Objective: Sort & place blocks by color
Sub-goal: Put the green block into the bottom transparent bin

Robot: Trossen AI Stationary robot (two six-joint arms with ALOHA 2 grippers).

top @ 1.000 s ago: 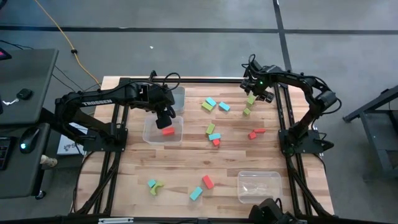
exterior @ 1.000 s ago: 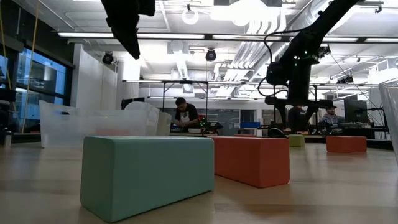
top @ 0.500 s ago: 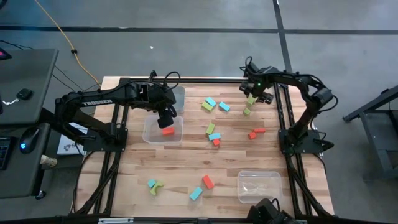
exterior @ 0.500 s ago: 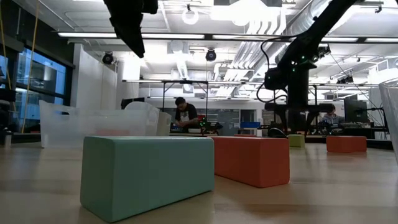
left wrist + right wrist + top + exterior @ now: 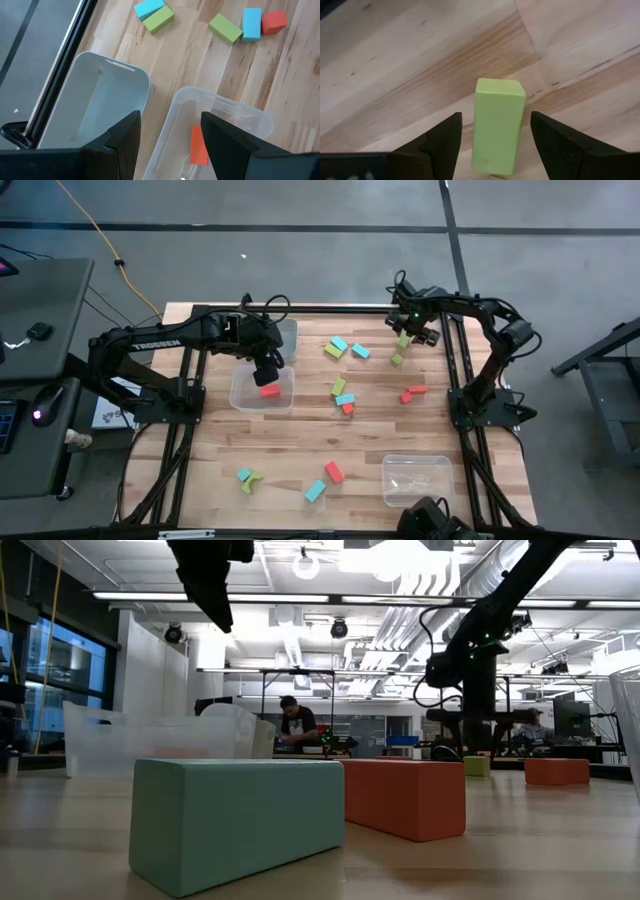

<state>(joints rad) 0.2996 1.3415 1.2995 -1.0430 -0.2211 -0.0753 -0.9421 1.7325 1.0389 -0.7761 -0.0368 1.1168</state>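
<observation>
We count three clear bins from above: one under the left gripper [image 5: 268, 370] with a single red block [image 5: 269, 391] on its floor, a second bin [image 5: 284, 335] close to it on the far side, and a third bin [image 5: 416, 479] well apart at the near right corner of the table [image 5: 200, 470]. Loose on the wood we make out roughly four cyan blocks, four red ones and five green (some sit so close that the count is unsure). Among them are a cyan and green pair [image 5: 336, 347], a cyan block [image 5: 360, 352], a small green cube [image 5: 397, 359], two red pieces [image 5: 411, 393], a red block [image 5: 334, 472] beside a cyan block [image 5: 315, 491], and a green arch [image 5: 250, 479] touching a cyan piece.

The low view shows the nearest cyan block [image 5: 238, 820] and red block [image 5: 404, 798], with a green block and a second red one farther back; both grippers are cut off or silhouetted there.

The left gripper hangs over its bin, fingers [image 5: 122, 137] spread apart and empty, the red block [image 5: 198, 145] lying below and between them.

The right arm reaches to the far edge, its right gripper [image 5: 408, 337] pointed down over an upright green block [image 5: 498, 125]. Its fingers [image 5: 445, 137] stand wide on either side, with gaps visible, not gripping.
</observation>
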